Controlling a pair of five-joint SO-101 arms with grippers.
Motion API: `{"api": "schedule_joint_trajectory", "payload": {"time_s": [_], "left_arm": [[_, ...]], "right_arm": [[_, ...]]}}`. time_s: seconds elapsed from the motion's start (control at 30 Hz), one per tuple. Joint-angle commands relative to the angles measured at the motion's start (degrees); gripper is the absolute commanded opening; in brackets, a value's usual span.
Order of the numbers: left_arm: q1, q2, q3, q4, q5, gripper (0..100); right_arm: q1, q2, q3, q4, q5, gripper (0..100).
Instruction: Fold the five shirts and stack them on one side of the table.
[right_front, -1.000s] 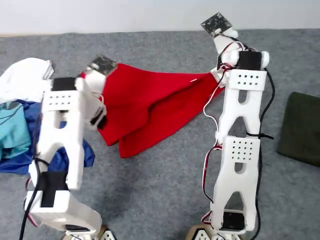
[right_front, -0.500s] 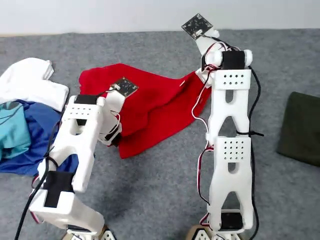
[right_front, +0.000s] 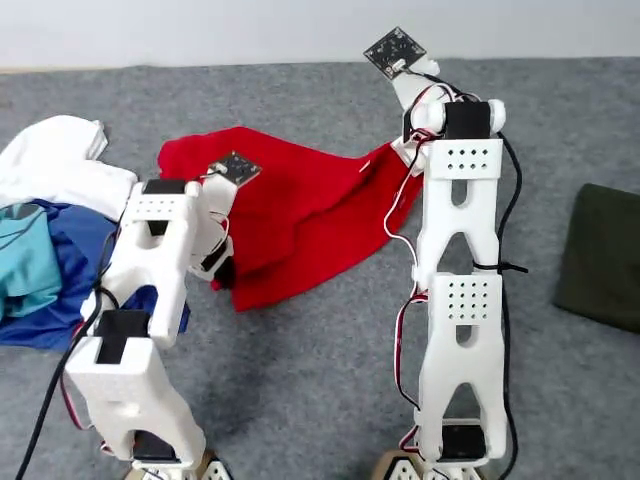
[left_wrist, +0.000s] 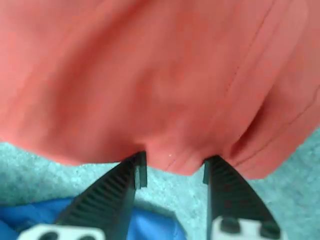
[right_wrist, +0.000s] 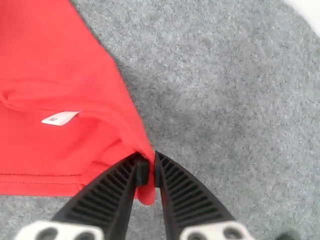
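Right pincer (right_wrist: 148, 170) pinching red shirt (right_front: 300, 215) edge; left pincer (left_wrist: 171, 170) wide at hem; white tag (right_wrist: 60, 118) unreadable.

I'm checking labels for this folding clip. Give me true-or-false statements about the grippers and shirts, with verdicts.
1. The right gripper is shut on an edge of the red shirt. True.
2. The left gripper is shut on it too. False: its jaws stand open at the shirt's hem.
3. A dark green shirt lies apart from the red one. True.
4. The red shirt lies in a neat rectangle. False: it is spread out and rumpled.
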Motion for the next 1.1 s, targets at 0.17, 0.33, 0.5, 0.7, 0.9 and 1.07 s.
{"api": "schedule_joint_trajectory", "payload": {"time_s": [0.17,0.33,0.5,0.7,0.9,1.07], "left_arm": [[0.09,2.20,-2.86,-0.18,-0.09,20],[0.44,5.10,-6.20,2.46,-0.09,14],[1.76,8.53,-9.54,5.19,-0.09,8],[1.85,7.03,-17.19,12.22,-0.09,0],[1.85,-0.62,-27.91,20.75,0.00,0],[1.49,-8.18,-37.58,26.46,0.26,0]], "right_arm": [[-0.40,-5.23,-2.90,2.07,-0.44,1.1],[-0.40,-5.23,-2.90,2.07,-0.44,1.1],[-0.40,-5.23,-2.90,2.07,-0.44,1.1],[-0.40,-7.69,-2.90,2.07,-0.44,1.1],[-0.40,-10.95,-2.81,2.15,-0.44,1.1],[-0.40,-15.69,-2.81,2.15,-1.93,1.1]]}}
